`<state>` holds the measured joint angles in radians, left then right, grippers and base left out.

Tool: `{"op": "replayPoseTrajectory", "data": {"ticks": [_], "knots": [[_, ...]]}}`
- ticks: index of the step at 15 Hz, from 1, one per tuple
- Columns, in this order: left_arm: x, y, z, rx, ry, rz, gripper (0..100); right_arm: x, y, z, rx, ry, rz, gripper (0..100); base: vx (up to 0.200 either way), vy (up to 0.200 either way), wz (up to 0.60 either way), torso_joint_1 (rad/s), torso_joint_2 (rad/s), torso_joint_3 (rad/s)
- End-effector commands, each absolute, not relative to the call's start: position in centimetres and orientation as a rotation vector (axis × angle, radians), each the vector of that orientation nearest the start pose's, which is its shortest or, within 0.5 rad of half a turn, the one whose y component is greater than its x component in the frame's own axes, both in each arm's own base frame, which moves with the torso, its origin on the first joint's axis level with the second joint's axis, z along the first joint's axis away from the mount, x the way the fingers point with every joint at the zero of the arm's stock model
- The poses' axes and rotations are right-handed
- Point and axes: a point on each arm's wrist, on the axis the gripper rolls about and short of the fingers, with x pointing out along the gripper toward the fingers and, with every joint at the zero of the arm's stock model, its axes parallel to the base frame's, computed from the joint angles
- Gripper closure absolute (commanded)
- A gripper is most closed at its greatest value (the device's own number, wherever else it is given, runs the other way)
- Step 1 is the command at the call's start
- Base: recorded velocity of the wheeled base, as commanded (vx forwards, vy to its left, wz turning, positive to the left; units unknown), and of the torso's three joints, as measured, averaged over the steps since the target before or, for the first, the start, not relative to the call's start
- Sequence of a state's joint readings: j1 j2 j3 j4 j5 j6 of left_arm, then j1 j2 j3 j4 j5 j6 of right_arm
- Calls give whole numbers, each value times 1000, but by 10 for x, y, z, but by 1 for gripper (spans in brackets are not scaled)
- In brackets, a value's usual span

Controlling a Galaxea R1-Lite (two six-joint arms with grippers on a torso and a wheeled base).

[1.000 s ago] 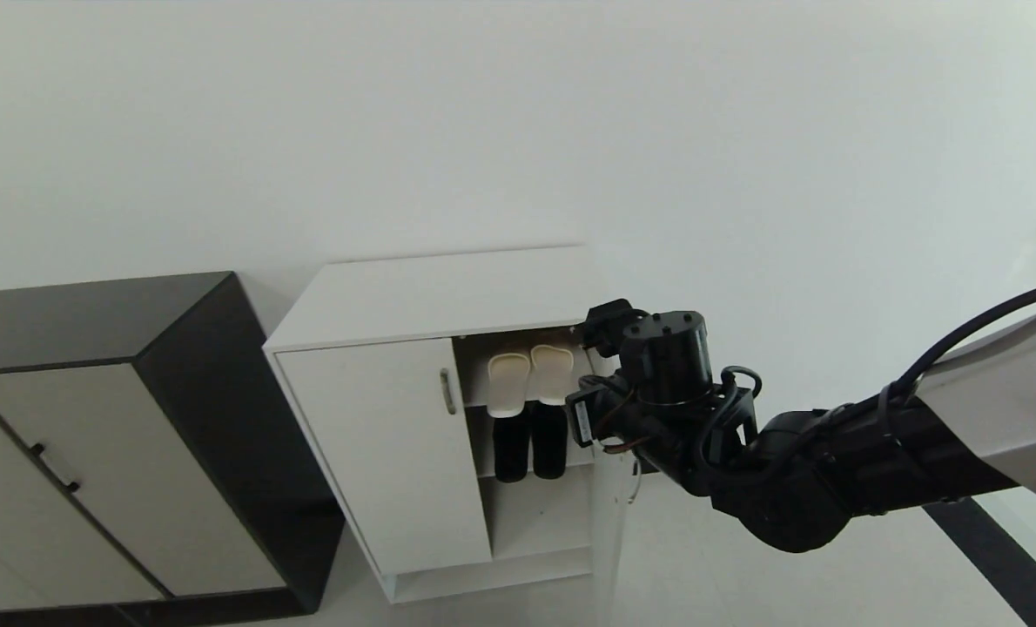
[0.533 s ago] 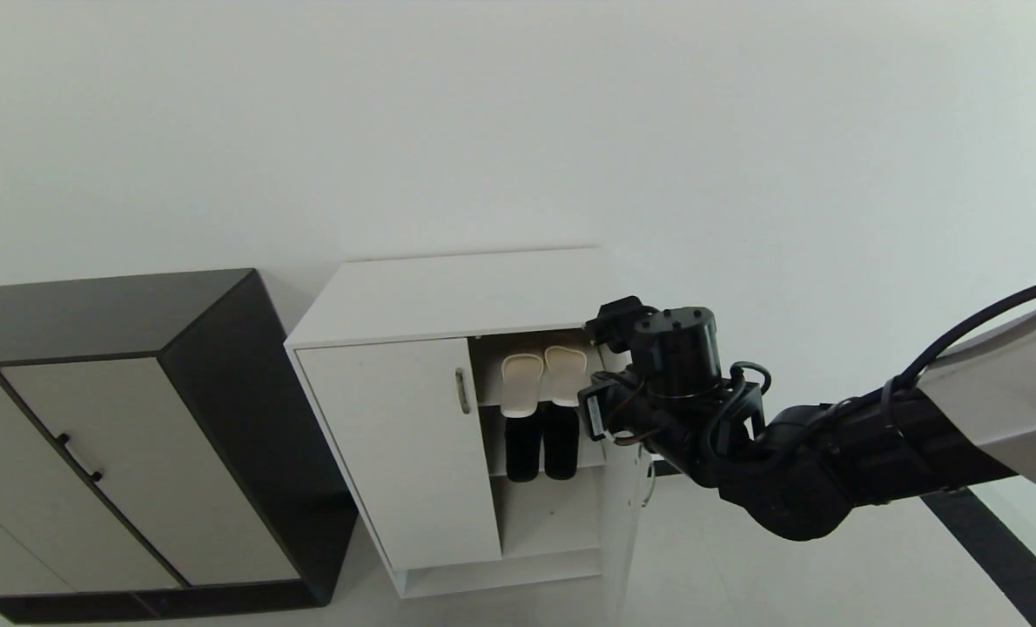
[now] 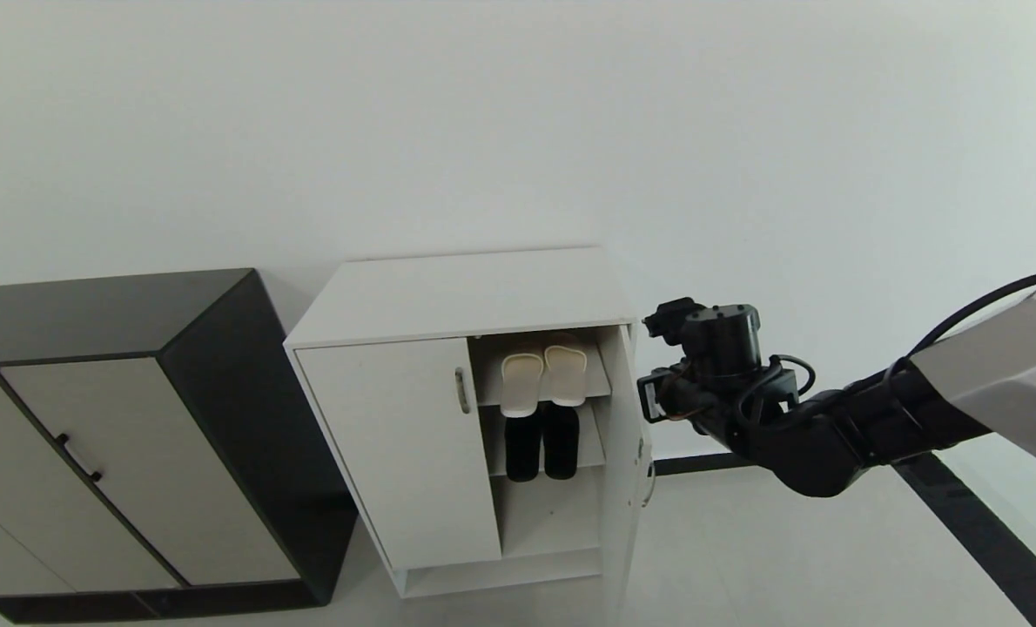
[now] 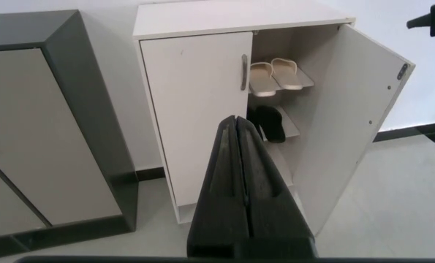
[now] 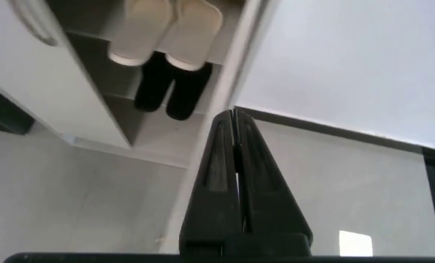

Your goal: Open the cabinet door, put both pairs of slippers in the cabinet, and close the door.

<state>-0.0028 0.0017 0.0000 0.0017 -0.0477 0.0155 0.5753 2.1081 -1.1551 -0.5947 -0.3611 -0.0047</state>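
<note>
Cabinet door open, both pairs of slippers on the shelves inside.
White cabinet (image 3: pixel 466 292) stands on the floor against the wall, with its left door shut and its right door (image 3: pixel 627 488) swung out. Cream slippers (image 3: pixel 542 376) lie at the front edge of the top shelf; black slippers (image 3: pixel 542 444) sit on the middle shelf just below. Right gripper (image 5: pixel 234 117) hangs just beside the open door's outer face, fingers pressed together and holding nothing — contact with the door can't be told. Left gripper (image 4: pixel 235 120) is well in front of the cabinet, likewise closed and empty. A black cabinet (image 3: pixel 91 418) stands alongside.

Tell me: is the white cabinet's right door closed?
No: the right door stands swung open, baring the white slippers and black slippers inside.
</note>
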Motion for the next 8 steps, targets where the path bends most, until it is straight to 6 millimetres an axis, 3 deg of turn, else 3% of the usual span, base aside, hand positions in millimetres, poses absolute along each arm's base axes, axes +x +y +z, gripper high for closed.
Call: {"op": "replayPoseTrajectory", "data": {"ticks": [1,3,8], "knots": [[-23,-1,75,15,4,-51,100,359,211,104,-188,365,189,100,0,0,0,0,0,0],[-23,-1,75,15,4,-51,100,363,211,90,-200,392,186,100,0,0,0,0,0,0],[-23,-1,75,15,4,-51,100,363,217,83,-198,406,239,100,0,0,0,0,0,0]]}}
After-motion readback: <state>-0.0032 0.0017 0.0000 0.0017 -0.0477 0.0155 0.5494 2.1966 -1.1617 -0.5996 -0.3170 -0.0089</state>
